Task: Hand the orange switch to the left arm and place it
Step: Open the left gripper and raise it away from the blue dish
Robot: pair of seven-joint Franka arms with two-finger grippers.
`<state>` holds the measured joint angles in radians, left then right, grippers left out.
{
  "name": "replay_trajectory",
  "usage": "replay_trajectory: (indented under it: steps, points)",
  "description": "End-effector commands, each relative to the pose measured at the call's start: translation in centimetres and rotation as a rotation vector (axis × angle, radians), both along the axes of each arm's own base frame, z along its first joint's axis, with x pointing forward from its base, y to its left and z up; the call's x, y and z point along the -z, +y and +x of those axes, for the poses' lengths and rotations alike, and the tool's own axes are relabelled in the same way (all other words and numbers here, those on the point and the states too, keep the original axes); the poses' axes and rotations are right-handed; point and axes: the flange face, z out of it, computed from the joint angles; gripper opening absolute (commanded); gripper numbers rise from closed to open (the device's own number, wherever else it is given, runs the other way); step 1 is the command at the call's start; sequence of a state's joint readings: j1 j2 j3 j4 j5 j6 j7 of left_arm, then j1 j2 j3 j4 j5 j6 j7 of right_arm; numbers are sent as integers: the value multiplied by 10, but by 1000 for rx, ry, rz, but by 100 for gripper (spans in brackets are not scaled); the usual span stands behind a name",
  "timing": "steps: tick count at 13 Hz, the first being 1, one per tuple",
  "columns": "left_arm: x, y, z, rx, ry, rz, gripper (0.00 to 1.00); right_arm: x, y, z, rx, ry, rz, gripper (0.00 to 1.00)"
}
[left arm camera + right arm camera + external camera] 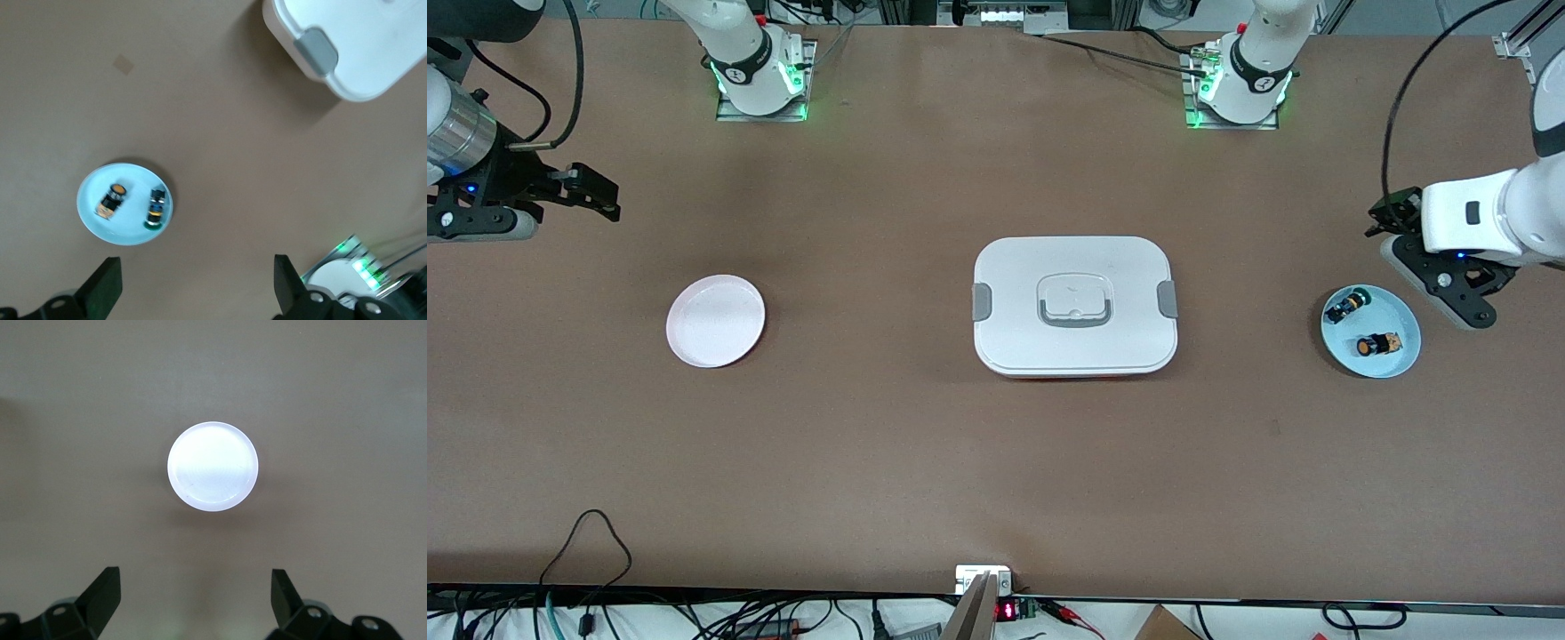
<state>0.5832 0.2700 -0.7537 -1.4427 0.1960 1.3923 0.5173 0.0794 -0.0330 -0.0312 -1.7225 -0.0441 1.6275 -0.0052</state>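
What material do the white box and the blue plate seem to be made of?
The white box looks like matte moulded plastic: rounded corners, grey side clips, a recessed handle. The blue plate looks like smooth plastic or glazed ceramic; its even, faintly glossy surface leaves that open.

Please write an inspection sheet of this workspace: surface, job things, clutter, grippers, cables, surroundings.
Surface: brown table, bare between items.
Job's things: orange switch lies in blue dish toward the left arm's end; white box mid-table, lid on; pink plate toward the right arm's end, holds nothing.
Clutter: green-capped switch in the same dish.
Grippers: left gripper beside the dish, jaws open; right gripper up near the pink plate, jaws open.
Cables: black loop on the table's near edge.
Surroundings: electronics below the near edge.
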Motion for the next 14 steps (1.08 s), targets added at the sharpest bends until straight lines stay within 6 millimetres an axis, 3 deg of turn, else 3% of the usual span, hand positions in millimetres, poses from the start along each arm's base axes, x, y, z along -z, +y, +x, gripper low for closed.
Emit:
replay_trajectory:
  steps: [1,4,7,9,14]
  points:
    - [-26,-3,-24,-228,-30,52,100,-7,-3,1,-4,5,18,100]
    - [-27,-4,-43,-455,-137,57,100,-8,3,1,-1,2,16,100]
    - [-23,14,-56,-561,-156,15,100,-14,0,2,-9,-10,16,100]
    - [-22,5,-69,-660,-211,2,100,-14,-1,2,-12,-8,16,100]
    - [-27,1,-63,-680,-244,8,100,-14,-2,2,-9,-9,15,100]
